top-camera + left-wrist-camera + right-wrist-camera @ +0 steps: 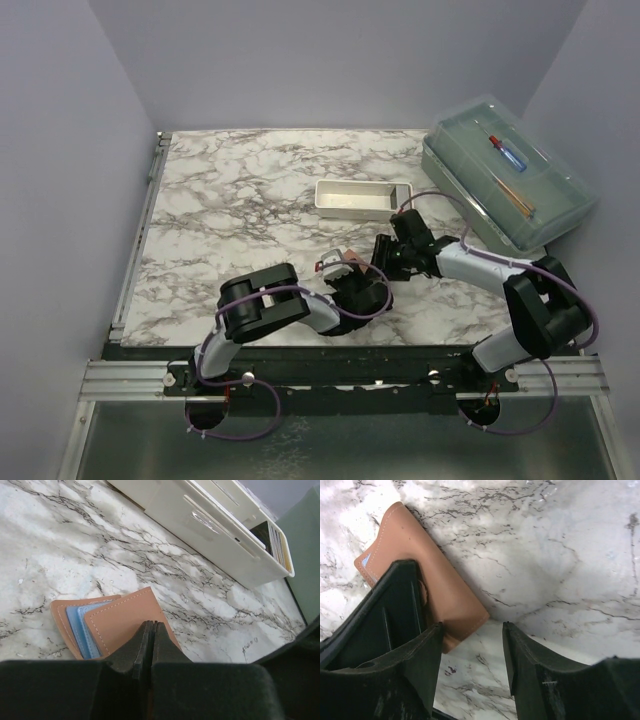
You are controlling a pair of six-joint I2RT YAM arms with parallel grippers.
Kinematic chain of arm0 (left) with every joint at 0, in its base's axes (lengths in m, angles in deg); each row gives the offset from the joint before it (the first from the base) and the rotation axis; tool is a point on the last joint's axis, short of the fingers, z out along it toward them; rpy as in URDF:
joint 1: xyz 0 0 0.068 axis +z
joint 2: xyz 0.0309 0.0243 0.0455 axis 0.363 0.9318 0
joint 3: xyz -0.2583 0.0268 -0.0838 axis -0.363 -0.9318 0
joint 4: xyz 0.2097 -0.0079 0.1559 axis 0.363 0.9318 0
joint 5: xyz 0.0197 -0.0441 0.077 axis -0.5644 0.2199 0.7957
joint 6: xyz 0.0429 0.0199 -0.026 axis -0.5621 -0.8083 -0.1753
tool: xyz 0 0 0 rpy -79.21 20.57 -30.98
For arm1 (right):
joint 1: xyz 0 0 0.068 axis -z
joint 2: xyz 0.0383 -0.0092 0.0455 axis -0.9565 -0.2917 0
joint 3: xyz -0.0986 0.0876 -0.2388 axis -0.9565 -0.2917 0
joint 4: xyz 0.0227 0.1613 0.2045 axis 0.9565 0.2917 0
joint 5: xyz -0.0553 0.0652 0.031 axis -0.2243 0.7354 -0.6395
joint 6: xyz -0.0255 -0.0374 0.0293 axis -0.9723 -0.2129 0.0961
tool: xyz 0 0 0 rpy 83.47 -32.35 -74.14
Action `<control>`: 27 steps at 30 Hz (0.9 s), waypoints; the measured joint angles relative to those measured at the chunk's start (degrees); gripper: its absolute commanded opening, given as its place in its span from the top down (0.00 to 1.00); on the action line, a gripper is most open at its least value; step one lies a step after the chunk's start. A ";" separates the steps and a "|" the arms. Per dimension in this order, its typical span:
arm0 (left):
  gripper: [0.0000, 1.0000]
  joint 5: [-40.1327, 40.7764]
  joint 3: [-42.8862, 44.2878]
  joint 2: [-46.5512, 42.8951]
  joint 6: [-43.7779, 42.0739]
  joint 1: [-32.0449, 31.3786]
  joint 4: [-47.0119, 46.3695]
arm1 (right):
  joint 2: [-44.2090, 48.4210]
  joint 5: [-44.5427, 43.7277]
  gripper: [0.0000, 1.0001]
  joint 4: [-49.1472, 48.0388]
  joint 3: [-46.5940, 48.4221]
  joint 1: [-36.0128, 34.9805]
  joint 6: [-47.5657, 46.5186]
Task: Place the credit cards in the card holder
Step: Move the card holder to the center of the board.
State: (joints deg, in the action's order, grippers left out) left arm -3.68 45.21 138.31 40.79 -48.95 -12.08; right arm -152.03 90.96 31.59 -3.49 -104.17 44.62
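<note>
Worktop layout, mid-front cluster

I see the card holder [338,264] flat on the worktop [230,210], mid-front, between the two arm ends. The left fingers [144,647] meet on its near edge. The right fingers [425,655] stand apart at its right side, one over its corner and one over bare worktop; I cannot tell if they touch it. Its top flap lies offset over the lower panel. The tray [362,199] sits behind it, well apart. The lidded box [505,180] is right of the tray, at the far right edge.
</note>
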 measured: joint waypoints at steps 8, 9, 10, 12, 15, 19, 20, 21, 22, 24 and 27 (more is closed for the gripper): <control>1.00 -12.20 0.15 -2.34 -8.31 4.11 -1.53 | 6.25 1.68 0.40 3.08 -0.96 6.67 -3.96; 1.00 -15.76 0.15 -3.28 -9.81 5.31 -1.18 | 6.99 1.73 0.40 3.32 -0.94 7.41 -4.44; 1.00 -19.56 0.13 -4.28 -10.91 6.47 -0.61 | 7.58 1.81 0.40 3.54 -0.92 7.85 -4.92; 1.00 -26.80 0.13 -6.03 -12.57 8.48 0.31 | 8.33 2.14 0.40 4.00 -0.83 8.00 -5.84; 0.86 -37.00 1.18 -10.03 -14.84 11.69 7.37 | 8.72 2.43 0.38 4.66 -0.74 8.00 -7.21; 0.61 -46.36 5.03 -15.52 -17.70 12.48 22.58 | 9.64 3.10 0.33 5.51 -0.76 8.00 -8.39; 0.57 -48.26 6.01 -16.96 -18.14 12.48 26.60 | 9.92 3.67 0.30 5.44 -0.79 8.00 -8.61; 0.53 -50.25 6.88 -18.56 -19.06 12.72 31.01 | 10.16 4.52 0.29 5.22 -0.87 8.00 -8.79; 0.49 -52.24 7.17 -20.02 -19.93 13.03 34.75 | 10.40 5.55 0.28 4.72 -1.11 8.00 -8.92; 0.43 -55.19 7.13 -23.02 -20.94 13.92 40.85 | 10.56 8.28 0.27 3.45 -1.88 8.00 -9.35; 0.38 -58.45 6.43 -29.14 -21.70 17.18 47.34 | 9.97 14.12 0.30 1.29 -2.97 8.00 -9.99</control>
State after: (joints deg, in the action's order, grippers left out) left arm -62.13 51.64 109.18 19.08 -31.77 35.26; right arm -142.07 105.08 32.88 -6.46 -96.17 34.64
